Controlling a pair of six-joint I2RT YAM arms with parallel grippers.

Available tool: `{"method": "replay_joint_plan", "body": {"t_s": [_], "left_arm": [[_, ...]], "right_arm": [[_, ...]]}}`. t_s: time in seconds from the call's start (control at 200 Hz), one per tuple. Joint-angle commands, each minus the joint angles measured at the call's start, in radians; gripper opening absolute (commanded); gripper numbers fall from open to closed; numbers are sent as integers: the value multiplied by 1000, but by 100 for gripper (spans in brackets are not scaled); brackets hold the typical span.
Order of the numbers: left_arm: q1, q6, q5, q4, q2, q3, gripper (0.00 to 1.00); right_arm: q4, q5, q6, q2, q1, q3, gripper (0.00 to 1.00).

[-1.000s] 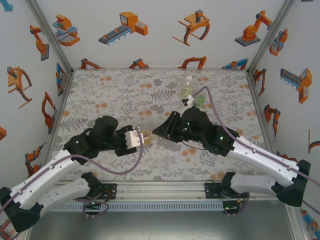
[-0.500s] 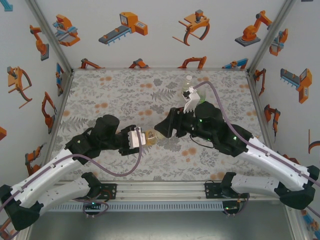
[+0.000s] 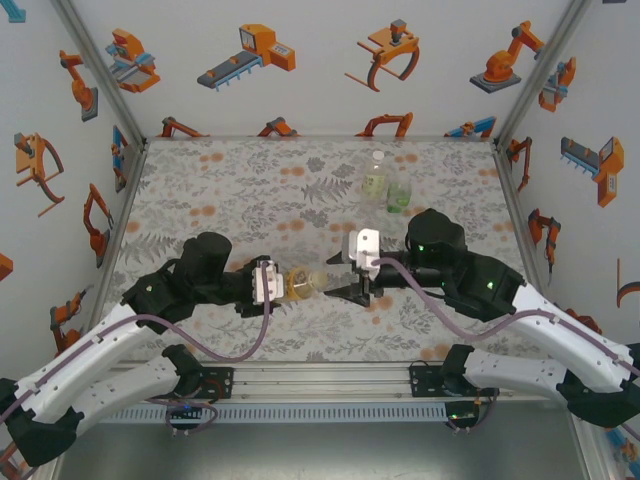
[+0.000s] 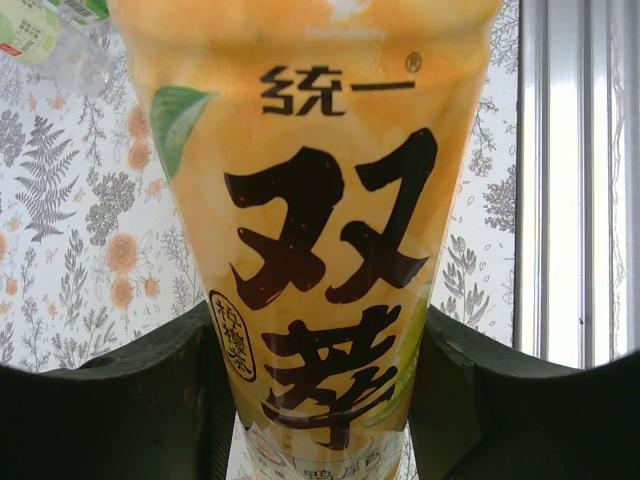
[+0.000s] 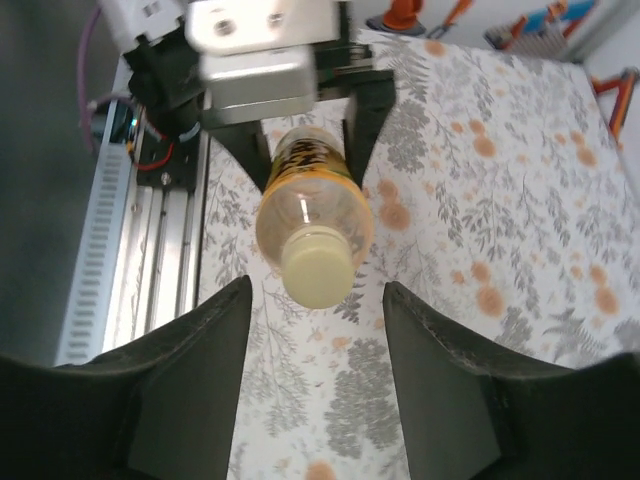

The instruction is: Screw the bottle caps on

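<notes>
Three bottles can be counted. The amber bottle, yellow-labelled with dark characters, is held level over the near middle of the table, its body clamped in the jaws of the left gripper. The clear bottle and the green-tinted bottle stand close together at the far right. Two caps are countable, a pale cap on the amber bottle's neck and a white cap on the clear bottle, though I cannot tell if the green-tinted one has any. The right gripper faces the pale cap with its jaws parted, one on each side, touching nothing.
</notes>
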Motion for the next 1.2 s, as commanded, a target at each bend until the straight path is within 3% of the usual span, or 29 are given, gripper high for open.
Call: {"method": "replay_joint_plan", "body": {"t_s": [0.0,0.356,0.556,0.641,0.736,0.881,1.057,1.192], "left_arm": [[-8,11,45,-16,-7,13,0],[-15,5,43,-18,2,25,0],[-17,6,36,-22,-3,23,0],[-17,5,27,-22,-7,21,0],[-17,4,7,-21,-5,21,0],[-18,-4,-46,-4,1,13,0],[-20,-4,-110,28,14,0,0],[-20,4,-131,48,26,0,0]], "right_arm": [[2,-117,-211,4,3,-14,47],[7,-96,-211,48,4,-8,42],[8,-81,-195,47,4,-12,28],[24,-67,-120,49,4,-17,22],[66,-29,60,50,4,-31,15],[177,77,506,52,4,-88,4],[184,363,1112,52,4,-141,0],[126,478,1515,50,4,-182,0]]}}
